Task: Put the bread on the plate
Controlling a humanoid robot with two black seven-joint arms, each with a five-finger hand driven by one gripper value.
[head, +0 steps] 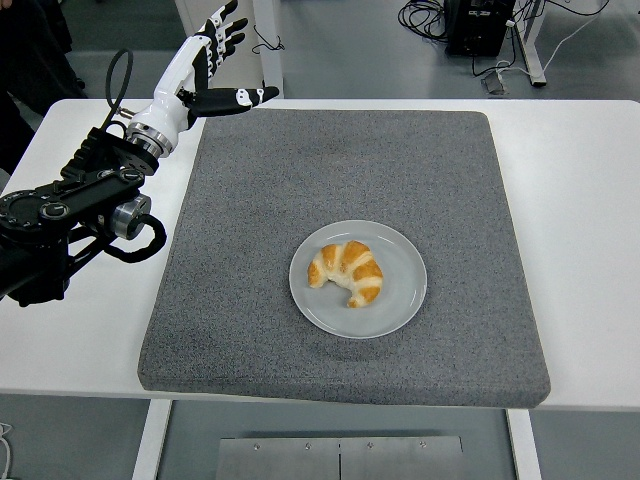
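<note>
A golden croissant (346,270) lies on a round grey plate (400,300) in the middle of a dark grey mat (340,180). My left hand (215,60) is raised over the mat's far left corner, well away from the plate. Its fingers are spread and it holds nothing. The right arm does not show.
The mat lies on a white table (580,250). Past the table's far edge there are a white post (265,45) and cables and a black box on the floor (480,25). A dark shape stands at the top left edge (30,50).
</note>
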